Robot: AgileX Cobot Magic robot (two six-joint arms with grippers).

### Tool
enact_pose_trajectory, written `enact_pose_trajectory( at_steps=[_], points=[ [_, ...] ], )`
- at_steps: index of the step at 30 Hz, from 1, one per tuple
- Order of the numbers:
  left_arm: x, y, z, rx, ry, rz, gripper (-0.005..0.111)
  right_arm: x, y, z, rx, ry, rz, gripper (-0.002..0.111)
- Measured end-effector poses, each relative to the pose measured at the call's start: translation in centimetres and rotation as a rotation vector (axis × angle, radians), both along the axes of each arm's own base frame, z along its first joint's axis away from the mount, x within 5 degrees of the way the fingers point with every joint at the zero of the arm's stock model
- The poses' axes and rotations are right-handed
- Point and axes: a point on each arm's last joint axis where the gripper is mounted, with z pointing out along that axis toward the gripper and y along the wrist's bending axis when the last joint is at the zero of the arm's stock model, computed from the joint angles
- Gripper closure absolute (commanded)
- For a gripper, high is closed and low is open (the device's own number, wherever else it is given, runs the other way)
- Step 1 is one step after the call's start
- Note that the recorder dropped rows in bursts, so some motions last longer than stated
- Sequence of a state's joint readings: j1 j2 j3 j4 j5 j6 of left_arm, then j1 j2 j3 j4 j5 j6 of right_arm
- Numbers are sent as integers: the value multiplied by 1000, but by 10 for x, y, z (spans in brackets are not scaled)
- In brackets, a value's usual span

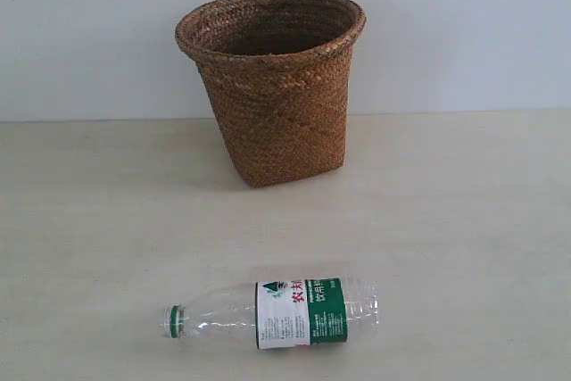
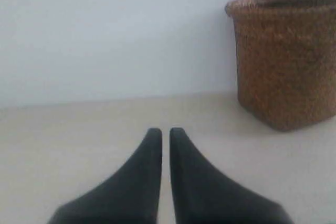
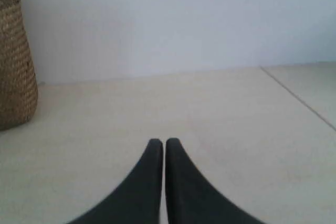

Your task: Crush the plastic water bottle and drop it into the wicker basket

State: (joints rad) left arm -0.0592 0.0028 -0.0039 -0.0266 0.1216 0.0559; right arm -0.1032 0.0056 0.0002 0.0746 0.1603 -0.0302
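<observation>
A clear plastic water bottle (image 1: 277, 313) with a green cap and white-and-green label lies on its side near the table's front edge, cap pointing left, uncrushed. Behind it the brown wicker basket (image 1: 272, 86) stands upright near the back wall. Neither arm shows in the exterior view. In the left wrist view my left gripper (image 2: 165, 131) is shut with nothing in it, well above the bare table, and the basket (image 2: 286, 59) stands well beyond it. My right gripper (image 3: 164, 141) is likewise shut and empty, with the basket (image 3: 14, 59) far off at the frame's edge. The bottle is out of both wrist views.
A pale wall (image 1: 464, 24) closes off the back of the light wooden table (image 1: 464, 220). A seam line (image 3: 299, 98) runs across the tabletop in the right wrist view.
</observation>
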Motion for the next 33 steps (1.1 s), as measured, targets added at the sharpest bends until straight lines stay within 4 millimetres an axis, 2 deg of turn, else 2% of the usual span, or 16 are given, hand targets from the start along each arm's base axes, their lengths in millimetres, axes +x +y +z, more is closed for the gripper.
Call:
enact_pose_trajectory(
  at_steps=[5,10,15,21,27,33],
  points=[
    [0,0,12,-8,-127,3,102,0,-1,14,-26,-150,-11,108],
    [-1,0,16,-43,-174,3,102,-2,-2,27,72,-312,-18,108],
    [-3,1,28,-192,-295,-12,102,-6,-3,39,128,-429,-16,108],
    [-9,2,44,-304,-446,-43,102,-11,-2,83,130,-508,-7,108],
    [-4,2,83,-322,-475,-49,102,5,-3,127,114,-466,-6,108],
    [25,0,131,-319,-408,-40,102,35,-5,163,86,-376,-6,108]
  ],
)
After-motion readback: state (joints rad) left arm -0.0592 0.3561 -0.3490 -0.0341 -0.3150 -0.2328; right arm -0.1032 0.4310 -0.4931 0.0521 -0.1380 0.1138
